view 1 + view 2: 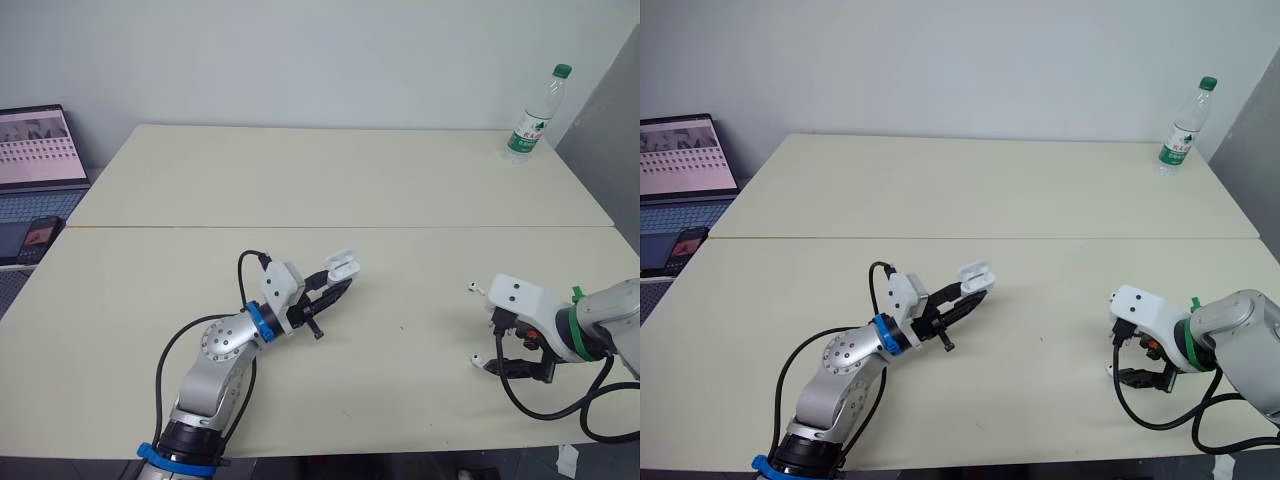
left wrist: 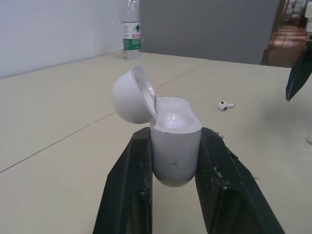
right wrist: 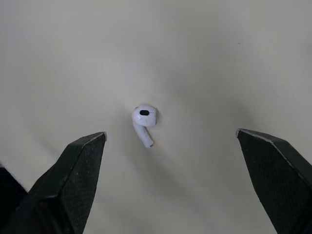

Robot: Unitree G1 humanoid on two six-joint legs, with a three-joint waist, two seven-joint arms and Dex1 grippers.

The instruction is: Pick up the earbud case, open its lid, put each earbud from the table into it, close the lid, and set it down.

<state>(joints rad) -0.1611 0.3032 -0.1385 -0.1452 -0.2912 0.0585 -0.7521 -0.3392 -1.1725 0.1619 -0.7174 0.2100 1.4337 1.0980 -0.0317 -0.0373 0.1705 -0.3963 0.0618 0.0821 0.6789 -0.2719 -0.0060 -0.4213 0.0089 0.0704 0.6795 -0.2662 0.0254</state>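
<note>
Earbud case [image 2: 173,141], lid open, is clamped in the left gripper [image 1: 338,287] over the pale worktop's [image 1: 330,180] middle. Right gripper [image 3: 170,134], spread wide, hangs over an earbud [image 3: 144,118] near the right edge; its wrist view shows the stem. Bottle [image 1: 534,112] at far right corner; laptop [image 1: 35,150] beyond left edge.

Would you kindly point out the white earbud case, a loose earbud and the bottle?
White plastic earbud case [image 2: 175,141]: left wrist view, lower body.
Small white earbud [image 3: 144,117]: right wrist view, rounded head.
Clear green-capped plastic bottle [image 1: 528,128]: left eye view, label.
</note>
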